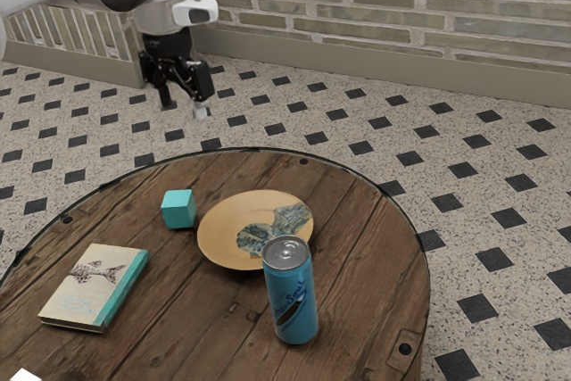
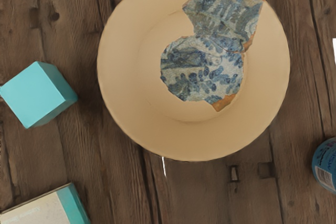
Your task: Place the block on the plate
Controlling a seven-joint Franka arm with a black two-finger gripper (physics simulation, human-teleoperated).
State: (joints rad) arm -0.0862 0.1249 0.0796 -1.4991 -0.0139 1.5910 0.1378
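High over the table's far edge, my gripper (image 1: pixel 183 106) hangs in the exterior view with its two fingers spread and nothing between them. The turquoise block (image 1: pixel 178 209) rests on the wooden table, beside the plate and apart from it. The tan plate (image 1: pixel 232 229) carries a blue-and-white patterned patch, and the can hides a little of its near rim. In the wrist view the block (image 2: pixel 32 95) and the plate (image 2: pixel 126 87) both lie below my hand, with bare wood between them.
A blue can (image 1: pixel 293 296) stands upright close to the plate, toward the exterior view's right. A book (image 1: pixel 89 285) with a turquoise edge lies at the exterior view's left. The round table (image 1: pixel 205 327) has a dark metal rim.
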